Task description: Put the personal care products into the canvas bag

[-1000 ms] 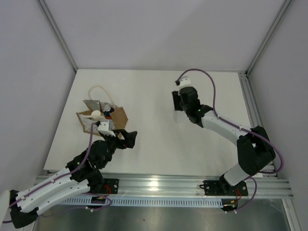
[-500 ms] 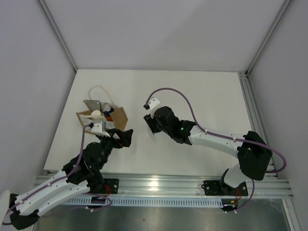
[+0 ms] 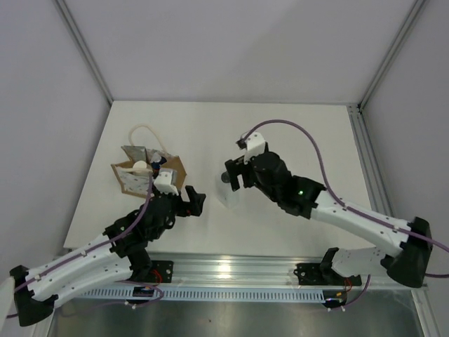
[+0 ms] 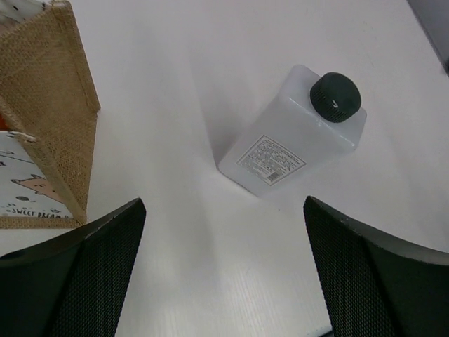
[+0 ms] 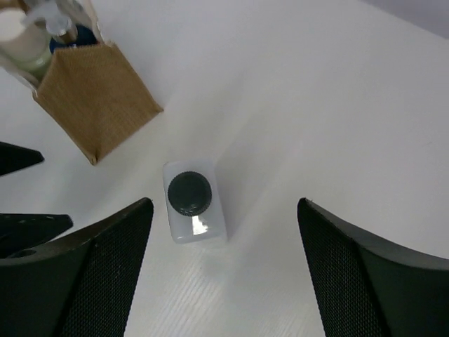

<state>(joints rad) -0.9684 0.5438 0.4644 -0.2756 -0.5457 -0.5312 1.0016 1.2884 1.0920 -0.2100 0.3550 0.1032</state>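
Pale panels (image 3: pixel 210 42) enclose a white tabletop (image 3: pixel 295 133), shown from overhead and from both wrists. At the centre of the overhead view a translucent white rectangular bottle with a dark screw cap (image 3: pixel 229 194) stands upright on the bare surface. It is just right of the small tan-brown canvas bag with cream rope handles (image 3: pixel 175 168) and does not touch it. Directly above the cap hovers the right gripper (image 5: pixel 224 203), jaws spread wide and clear of the bottle. To the bottle's lower left sits the left gripper (image 4: pixel 223 217), jaws likewise spread, holding nothing.

Step in hand, by judgement: grasp the bottle and carry it into the bag. A sound grasp closes on the flat body below the cap, keeps the bottle upright, and clears the rim before lowering. The soft bag may tip if nudged.

Inside the bag a cream cap (image 5: pixel 15 31), a blue item, a silver pouch and a clear bottle can be made out. Anything else there is too crowded to identify. In the overhead view the left arm (image 3: pixel 105 246) covers the bag's near edge.
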